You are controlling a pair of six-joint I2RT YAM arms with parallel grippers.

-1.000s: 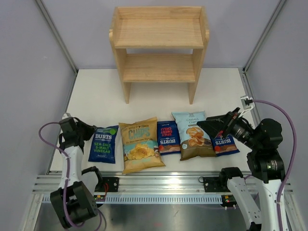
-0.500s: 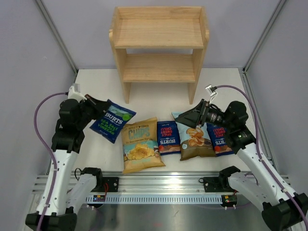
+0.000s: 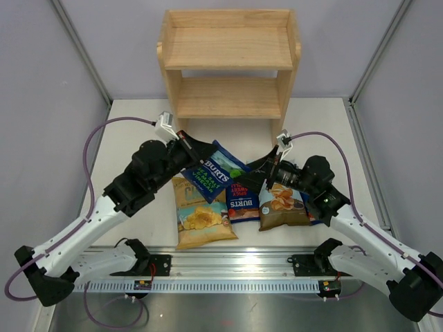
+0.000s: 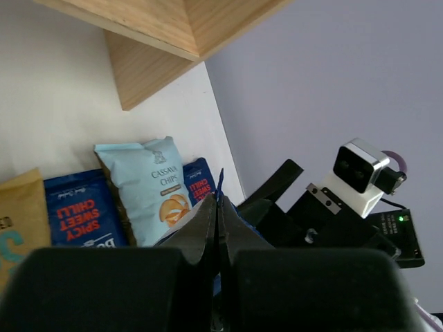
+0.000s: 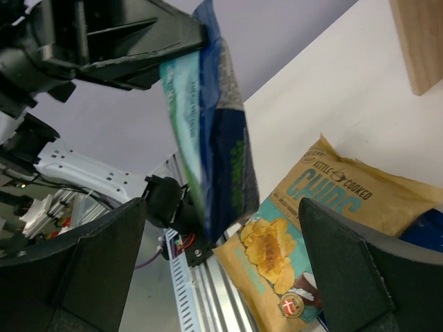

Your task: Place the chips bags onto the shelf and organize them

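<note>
My left gripper is shut on the edge of a dark-blue "Burts" bag and holds it above the table in front of the light-wood shelf. In the left wrist view the jaws pinch the bag's thin blue edge. My right gripper is open and empty just right of the held bag, which hangs before it in the right wrist view. The tan "Chips" bag, a second Burts bag and the light-blue bag lie on the table. The third Burts bag lies under the right arm.
The shelf stands at the back centre against the wall, and both tiers hold nothing. Its left leg shows in the right wrist view. Grey walls close both sides. The aluminium rail runs along the near edge.
My left arm has carried the Burts bag up and to the right, to the middle in front of the shelf. My right gripper has moved left toward it, staying open.
</note>
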